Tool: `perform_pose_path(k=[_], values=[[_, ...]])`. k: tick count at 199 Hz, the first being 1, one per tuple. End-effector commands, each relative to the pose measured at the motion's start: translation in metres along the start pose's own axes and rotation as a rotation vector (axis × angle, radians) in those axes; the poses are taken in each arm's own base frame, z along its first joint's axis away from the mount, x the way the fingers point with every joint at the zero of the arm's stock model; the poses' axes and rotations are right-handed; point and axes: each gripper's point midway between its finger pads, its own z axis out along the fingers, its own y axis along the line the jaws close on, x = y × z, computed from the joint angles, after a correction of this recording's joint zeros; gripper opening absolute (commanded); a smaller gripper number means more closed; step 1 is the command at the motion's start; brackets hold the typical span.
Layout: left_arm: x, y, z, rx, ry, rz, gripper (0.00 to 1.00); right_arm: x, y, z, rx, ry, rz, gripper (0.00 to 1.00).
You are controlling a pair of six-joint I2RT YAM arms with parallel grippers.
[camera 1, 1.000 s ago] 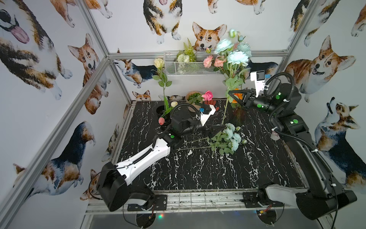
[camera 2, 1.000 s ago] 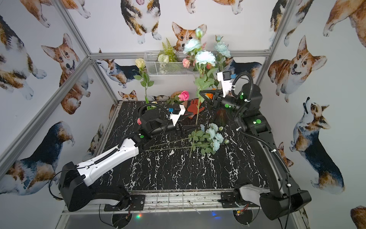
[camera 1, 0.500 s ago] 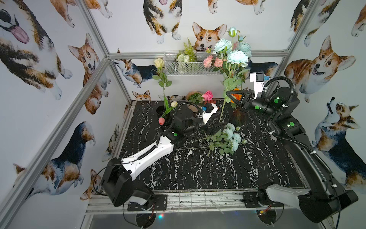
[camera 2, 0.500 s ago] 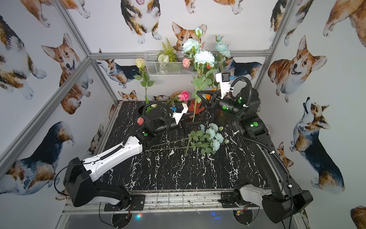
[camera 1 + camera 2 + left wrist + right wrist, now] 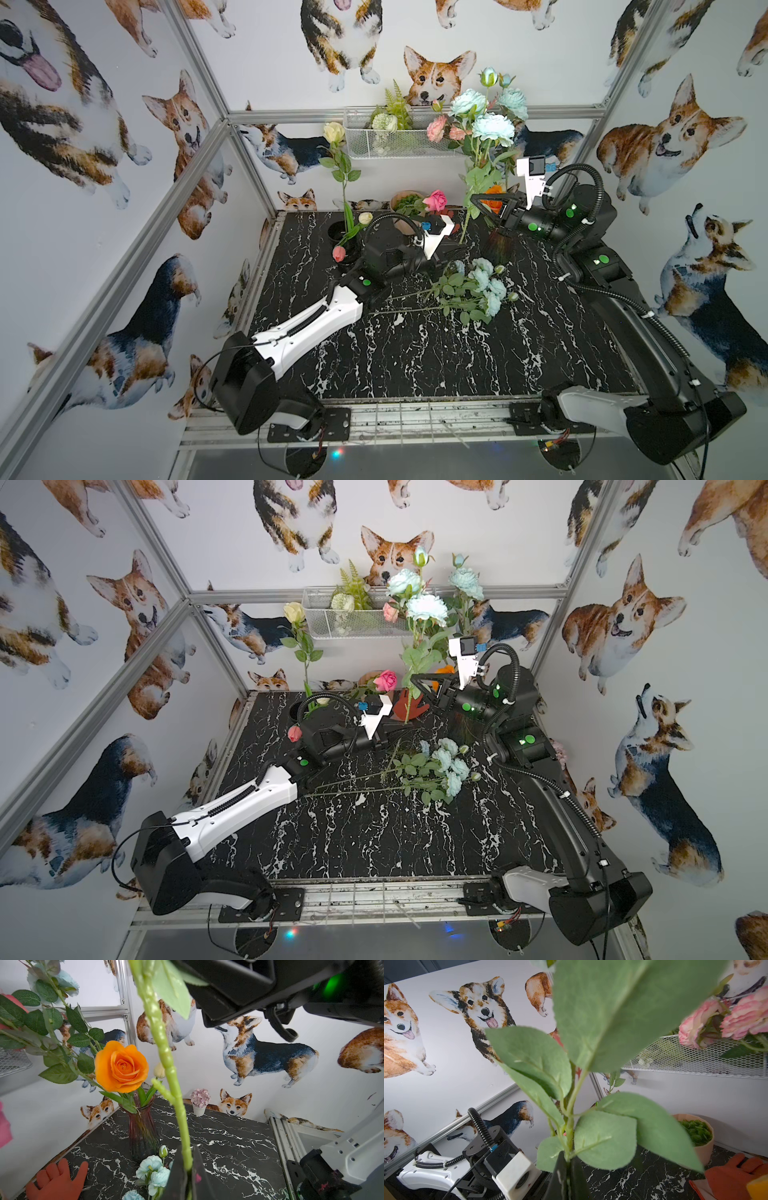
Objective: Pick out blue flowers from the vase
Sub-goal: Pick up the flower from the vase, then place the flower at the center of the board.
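- Stem of tall pale aqua-blue ruffled artificial blooms [image 5: 492, 124], out of dark ribbed glass vase [image 5: 142, 1136], is clamped by right gripper [image 5: 568, 1157] high, left gripper [image 5: 187, 1159] low.
- Probably a handover.

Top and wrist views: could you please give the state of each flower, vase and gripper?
Left gripper: shut on thick light-green leafy stem.
Right gripper: shut on that stem, higher up.
That stem: upright, out of the vase.
Dark red ribbed glass vase: upright, holding orange rose.
Pale-blue ruffled flower bunch: lying flat on black marble table.
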Motion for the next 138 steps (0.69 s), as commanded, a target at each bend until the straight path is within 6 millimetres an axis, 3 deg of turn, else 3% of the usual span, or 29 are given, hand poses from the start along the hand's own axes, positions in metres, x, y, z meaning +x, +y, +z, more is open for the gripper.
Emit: perform_pose_path(k=[1,32,70,109,113,138], values=[[-0.011,-0.007,0.0,0.036,-0.037,0.041,0.0,-0.005,0.002,0.0,-0.005,-0.024,-0.028,0.0],[-0.01,-0.006,-0.004,0.018,-0.024,0.053,0.0,0.002,-0.004,-0.002,0.023,-0.013,-0.03,0.0],[0.0,0.001,-0.015,-0.054,0.066,0.115,0.0,0.017,-0.015,-0.009,0.085,0.009,-0.04,0.31],[0.013,0.007,-0.032,-0.117,0.182,0.183,0.0,0.03,-0.028,-0.014,0.148,0.038,-0.043,0.43],[0.014,0.008,-0.034,-0.124,0.192,0.188,0.0,0.025,-0.02,-0.022,0.145,0.02,-0.059,0.43],[0.019,0.012,-0.046,-0.165,0.243,0.218,0.0,0.031,-0.027,-0.031,0.177,0.022,-0.051,0.46]])
